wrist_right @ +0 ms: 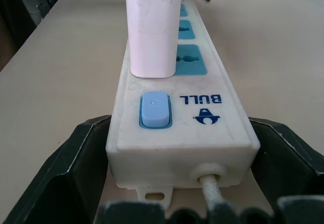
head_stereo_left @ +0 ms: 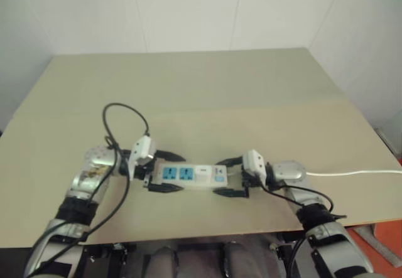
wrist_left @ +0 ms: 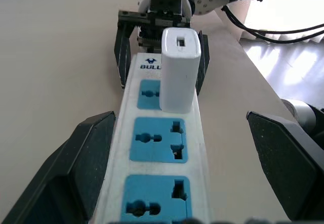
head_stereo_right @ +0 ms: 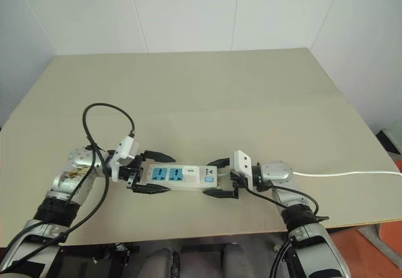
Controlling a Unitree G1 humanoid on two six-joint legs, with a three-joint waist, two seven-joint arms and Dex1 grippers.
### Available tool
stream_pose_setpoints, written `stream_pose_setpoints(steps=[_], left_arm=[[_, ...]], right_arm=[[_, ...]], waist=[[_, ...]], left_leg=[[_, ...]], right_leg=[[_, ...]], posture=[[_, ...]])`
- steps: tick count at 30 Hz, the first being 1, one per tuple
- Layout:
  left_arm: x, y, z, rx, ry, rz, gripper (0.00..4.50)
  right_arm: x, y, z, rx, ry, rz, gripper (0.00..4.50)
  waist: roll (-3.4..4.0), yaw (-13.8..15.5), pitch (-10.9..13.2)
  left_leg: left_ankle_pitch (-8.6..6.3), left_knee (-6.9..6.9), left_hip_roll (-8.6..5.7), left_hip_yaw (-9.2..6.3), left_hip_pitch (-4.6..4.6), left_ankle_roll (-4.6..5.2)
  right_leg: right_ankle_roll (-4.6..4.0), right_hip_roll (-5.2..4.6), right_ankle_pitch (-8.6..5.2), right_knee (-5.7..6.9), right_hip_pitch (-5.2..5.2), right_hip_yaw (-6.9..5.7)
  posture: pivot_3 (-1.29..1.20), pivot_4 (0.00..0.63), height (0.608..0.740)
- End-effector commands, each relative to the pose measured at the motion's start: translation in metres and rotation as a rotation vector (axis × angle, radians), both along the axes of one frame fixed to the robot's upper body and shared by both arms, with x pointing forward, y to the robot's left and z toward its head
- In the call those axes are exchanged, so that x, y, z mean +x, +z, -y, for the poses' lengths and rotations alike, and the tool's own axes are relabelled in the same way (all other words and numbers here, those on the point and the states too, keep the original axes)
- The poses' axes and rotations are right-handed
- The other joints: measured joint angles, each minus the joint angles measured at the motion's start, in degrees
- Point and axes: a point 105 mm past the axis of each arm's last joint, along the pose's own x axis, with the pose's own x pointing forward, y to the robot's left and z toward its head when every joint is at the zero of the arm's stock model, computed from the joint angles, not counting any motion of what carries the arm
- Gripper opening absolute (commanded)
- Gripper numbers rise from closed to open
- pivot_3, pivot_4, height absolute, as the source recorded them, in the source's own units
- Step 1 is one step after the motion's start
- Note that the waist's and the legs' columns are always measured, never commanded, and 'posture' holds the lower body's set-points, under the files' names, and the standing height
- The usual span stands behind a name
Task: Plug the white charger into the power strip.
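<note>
White charger (wrist_left: 179, 70) stands upright, plugged into the power strip (head_stereo_right: 178, 176), in the socket next to the blue switch (wrist_right: 155, 109); its long axis is vertical, top facing up. Strip lies flat on the tabletop (head_stereo_left: 207, 96) near the front edge, long axis left to right, switch end toward the right arm, white cord (head_stereo_left: 355, 172) running off right. Left tool (head_stereo_right: 151, 171) spread wide open around the strip's free end, fingers clear of it, holding nothing. Right tool (head_stereo_right: 220, 179) straddles the switch end, fingers close against both sides; gripping or not, cannot tell.
</note>
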Motion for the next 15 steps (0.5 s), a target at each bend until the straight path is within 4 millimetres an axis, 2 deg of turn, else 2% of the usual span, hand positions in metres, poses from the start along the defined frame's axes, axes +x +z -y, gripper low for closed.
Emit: stream_pose_setpoints(steps=[1, 3, 8, 15], left_arm=[[0.0, 0.028, -0.014, -0.018, 0.022, 0.067, 4.5], [-0.001, 0.041, -0.027, -0.009, 0.046, 0.089, 4.5], [-0.003, 0.06, -0.055, 0.028, 0.14, 0.143, 4.5], [-0.023, 0.067, -0.098, 0.151, 0.22, 0.12, 4.5]], right_arm=[[0.007, 0.023, 0.02, 0.013, -0.05, 0.054, 4.47], [0.007, 0.037, 0.037, 0.008, -0.075, 0.096, 4.47], [-0.001, 0.068, 0.071, -0.01, -0.145, 0.157, 4.47], [-0.017, 0.089, 0.12, -0.085, -0.248, 0.182, 4.47]], waist=[[0.02, 0.03, 0.03], [0.02, 0.11, 0.14], [0.02, 0.35, 0.17], [0.01, 0.32, 0.2]], left_leg=[[0.0, 0.01, 0.0, -0.01, -0.17, 0.0], [0.0, 0.04, 0.0, -0.03, -0.34, 0.0], [-0.02, 0.03, 0.0, -0.03, -0.61, 0.03], [-0.04, -0.01, 0.0, 0.07, -0.92, 0.07]], right_leg=[[0.0, 0.0, 0.0, 0.02, -0.15, -0.01], [0.0, -0.01, 0.0, 0.01, -0.28, -0.03], [0.02, -0.03, -0.01, -0.08, -0.53, -0.04], [0.03, -0.03, -0.03, -0.08, -0.95, 0.01]], posture=[[0.0, 0.15, 0.74], [0.0, 0.15, 0.74], [0.0, 0.15, 0.74], [0.0, 0.15, 0.74]])
